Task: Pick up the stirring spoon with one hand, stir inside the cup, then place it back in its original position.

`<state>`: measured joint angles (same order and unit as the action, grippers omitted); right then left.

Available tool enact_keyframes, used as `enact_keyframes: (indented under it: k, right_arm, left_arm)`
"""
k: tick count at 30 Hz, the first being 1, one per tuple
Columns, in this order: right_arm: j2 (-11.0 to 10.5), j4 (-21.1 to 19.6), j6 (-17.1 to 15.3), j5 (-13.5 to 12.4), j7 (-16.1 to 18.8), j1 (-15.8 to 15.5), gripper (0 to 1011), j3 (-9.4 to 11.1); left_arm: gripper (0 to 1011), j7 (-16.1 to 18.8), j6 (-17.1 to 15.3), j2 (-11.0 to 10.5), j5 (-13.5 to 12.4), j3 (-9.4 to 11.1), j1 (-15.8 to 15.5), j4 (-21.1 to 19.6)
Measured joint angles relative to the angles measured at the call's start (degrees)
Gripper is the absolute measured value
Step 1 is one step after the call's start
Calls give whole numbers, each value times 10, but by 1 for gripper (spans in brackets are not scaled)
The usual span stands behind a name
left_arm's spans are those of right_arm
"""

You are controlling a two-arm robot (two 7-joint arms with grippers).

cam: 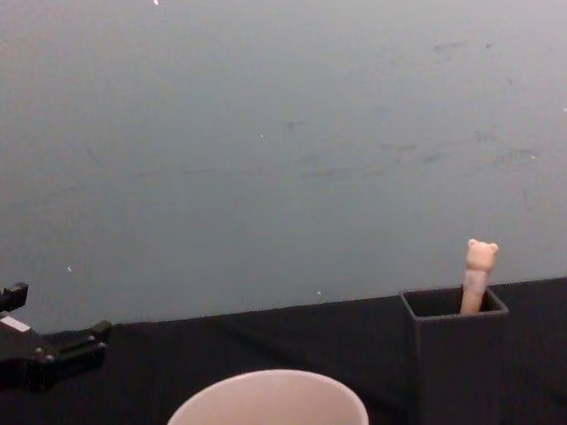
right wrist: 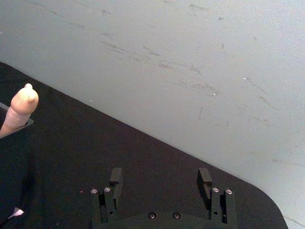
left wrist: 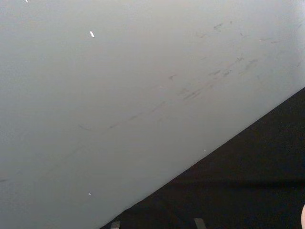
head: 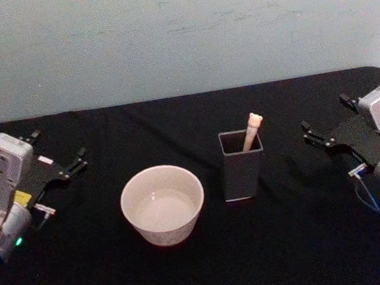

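Spoon (head: 251, 130): upright in the dark square holder (head: 241, 164), bear-head top poking above the rim, leaning against the far right corner.
Cup (head: 162, 204): cream-white, on the black surface (head: 190, 272), left of the holder and apart from it.
Left hand (head: 60, 146): at the left side of the surface, released, fingers spread, grasping nothing, well apart from the cup.
Right hand (head: 326, 114): at the right side, released, fingers spread and empty, well apart from the holder.
Wall (head: 179, 35): pale grey-blue, behind the far edge of the surface.
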<state>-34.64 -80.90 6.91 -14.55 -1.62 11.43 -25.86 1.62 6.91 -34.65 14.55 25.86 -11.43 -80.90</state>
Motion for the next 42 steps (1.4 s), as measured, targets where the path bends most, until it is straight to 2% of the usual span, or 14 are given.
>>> enact_keyframes:
  k: [42]
  right_arm:
    - [0, 0, 0, 0, 0, 0, 1002, 0]
  left_arm:
    - [1001, 0, 0, 0, 0, 0, 0, 0]
